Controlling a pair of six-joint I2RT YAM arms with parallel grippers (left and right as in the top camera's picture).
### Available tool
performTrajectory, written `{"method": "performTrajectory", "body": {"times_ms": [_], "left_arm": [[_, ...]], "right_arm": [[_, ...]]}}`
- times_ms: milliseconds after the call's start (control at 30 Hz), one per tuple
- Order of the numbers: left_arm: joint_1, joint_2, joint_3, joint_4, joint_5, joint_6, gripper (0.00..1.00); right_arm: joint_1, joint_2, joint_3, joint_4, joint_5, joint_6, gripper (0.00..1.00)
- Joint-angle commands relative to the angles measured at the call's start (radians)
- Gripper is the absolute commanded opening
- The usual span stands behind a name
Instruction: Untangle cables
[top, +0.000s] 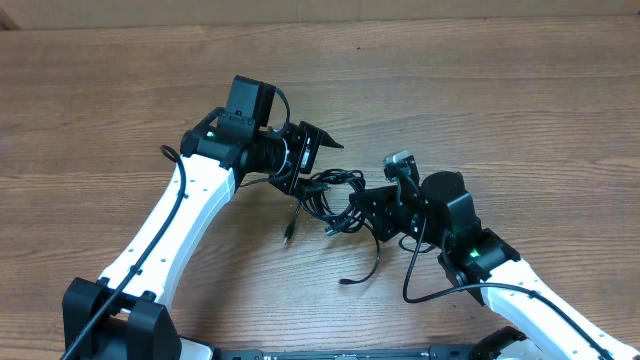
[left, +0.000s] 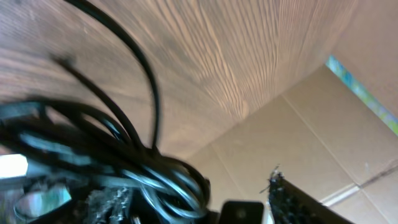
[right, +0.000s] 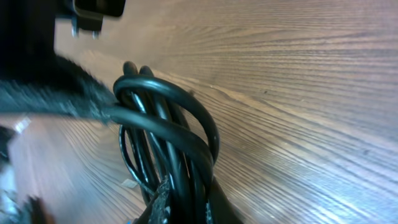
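Left gripper (top: 313, 163) spread wide — right gripper (top: 350, 216) clamped shut, both facing inward.

Cables (top: 330, 192) clog centre; bare table (top: 480, 90) free far side, both flanks.

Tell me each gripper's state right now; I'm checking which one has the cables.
Left gripper: open.
Right gripper: shut on the cables.

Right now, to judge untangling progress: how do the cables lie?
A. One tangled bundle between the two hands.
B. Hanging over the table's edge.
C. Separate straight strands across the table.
A: from overhead the cables sit bunched in one tangle between the left hand and the right hand, a few ends trailing out.
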Motion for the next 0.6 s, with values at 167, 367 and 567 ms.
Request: {"method": "performTrajectory", "body": {"times_ms": [167, 367, 567], "left_arm": [[0.003, -0.015, 0.012, 0.000, -0.145, 0.391, 0.83], [0.003, -0.015, 0.012, -0.005, -0.183, 0.677, 0.82], [0.003, -0.015, 0.012, -0.040, -0.253, 0.771, 0.80]], "right_arm": [[-0.029, -0.007, 0.008, 0.014, -0.089, 0.276, 0.04], [-0.060, -0.007, 0.008, 0.010, -0.141, 0.324, 0.04], [-0.064, -0.007, 0.008, 0.010, -0.140, 0.233, 0.04]]}}
